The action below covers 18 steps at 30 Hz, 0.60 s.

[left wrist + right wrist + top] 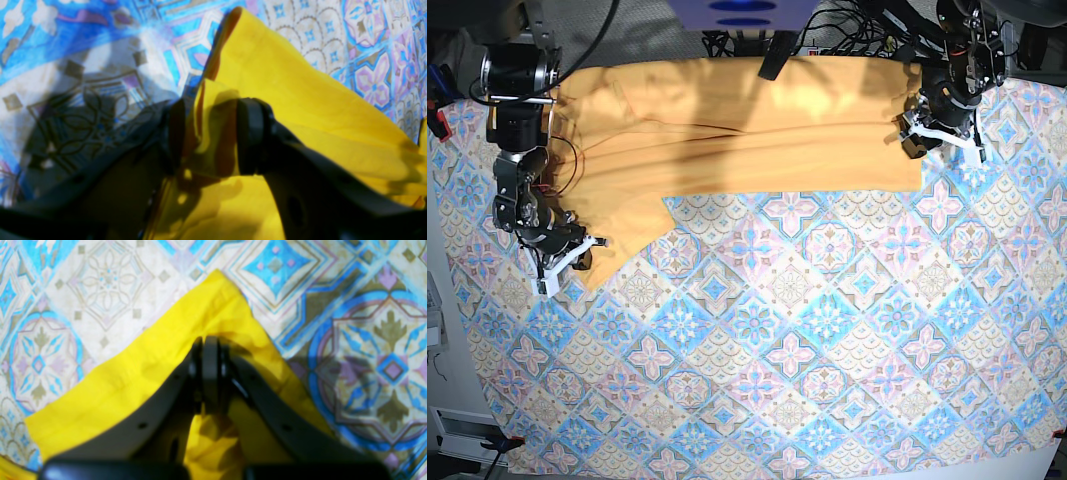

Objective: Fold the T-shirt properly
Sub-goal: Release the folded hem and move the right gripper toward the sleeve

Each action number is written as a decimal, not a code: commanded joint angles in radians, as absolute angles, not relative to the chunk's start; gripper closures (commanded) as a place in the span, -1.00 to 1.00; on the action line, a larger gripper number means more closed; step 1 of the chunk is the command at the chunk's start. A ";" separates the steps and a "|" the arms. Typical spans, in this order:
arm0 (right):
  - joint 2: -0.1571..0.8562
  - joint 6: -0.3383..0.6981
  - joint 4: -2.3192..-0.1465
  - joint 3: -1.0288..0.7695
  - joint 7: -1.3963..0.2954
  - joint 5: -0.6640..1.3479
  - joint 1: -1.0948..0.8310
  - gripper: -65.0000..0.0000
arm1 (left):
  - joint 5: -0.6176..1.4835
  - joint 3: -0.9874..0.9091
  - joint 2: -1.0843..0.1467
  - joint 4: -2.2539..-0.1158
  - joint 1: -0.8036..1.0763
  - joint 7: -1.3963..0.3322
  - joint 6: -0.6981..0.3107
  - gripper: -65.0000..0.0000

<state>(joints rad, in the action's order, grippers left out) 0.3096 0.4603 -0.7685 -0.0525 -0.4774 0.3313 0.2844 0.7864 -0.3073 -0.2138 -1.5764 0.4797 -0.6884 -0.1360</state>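
The yellow-orange T-shirt (757, 130) lies stretched across the far side of the table. My right gripper (564, 266) is at the shirt's lower left tip. In the right wrist view the gripper (208, 350) is shut on the T-shirt (133, 383) just behind a pointed corner. My left gripper (920, 137) is at the shirt's right edge. In the left wrist view the gripper (213, 136) is part open around a bunched fold of the T-shirt (300, 100), which lifts off the cloth. No script shows.
A blue-pink tile-patterned cloth (807, 330) covers the table. Cables (847, 30) and a dark post (777, 55) stand behind the shirt. The table's front edge runs along the bottom of the base view.
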 commanded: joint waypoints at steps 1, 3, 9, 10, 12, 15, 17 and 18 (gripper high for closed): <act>0.325 0.464 -0.808 -0.091 -0.490 0.332 0.285 0.98 | 0.796 -0.315 -0.225 -1.593 0.479 -0.674 -0.143 0.24; 0.325 0.466 -0.881 -0.166 -0.515 0.332 0.248 0.98 | 0.796 -0.315 -0.225 -1.593 0.478 -0.674 -0.143 0.24; 0.325 0.538 -1.148 -0.259 -0.667 0.334 0.157 0.98 | 0.796 -0.315 -0.225 -1.593 0.476 -0.674 -0.143 0.24; 0.325 0.549 -1.185 -0.274 -0.690 0.334 0.140 0.98 | 0.796 -0.314 -0.225 -1.593 0.476 -0.674 -0.143 0.24; 0.321 0.558 -1.257 -0.317 -0.731 0.334 0.097 0.98 | 0.796 -0.314 -0.225 -1.593 0.476 -0.674 -0.143 0.24; 0.318 0.559 -1.385 -0.377 -0.788 0.335 0.015 0.98 | 0.796 -0.312 -0.225 -1.590 0.463 -0.674 -0.143 0.24; 0.318 0.567 -1.445 -0.395 -0.809 0.378 -0.038 0.98 | 0.796 -0.312 -0.225 -1.589 0.458 -0.674 -0.143 0.24; 0.318 0.568 -1.458 -0.400 -0.812 0.398 -0.058 0.98 | 0.796 -0.312 -0.225 -1.589 0.458 -0.674 -0.143 0.24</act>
<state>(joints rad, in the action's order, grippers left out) 0.3054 0.5560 -1.4345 -0.4011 -0.8467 0.3698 -0.0868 0.7860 -0.3073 -0.2127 -1.5761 0.4564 -0.6884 -0.1364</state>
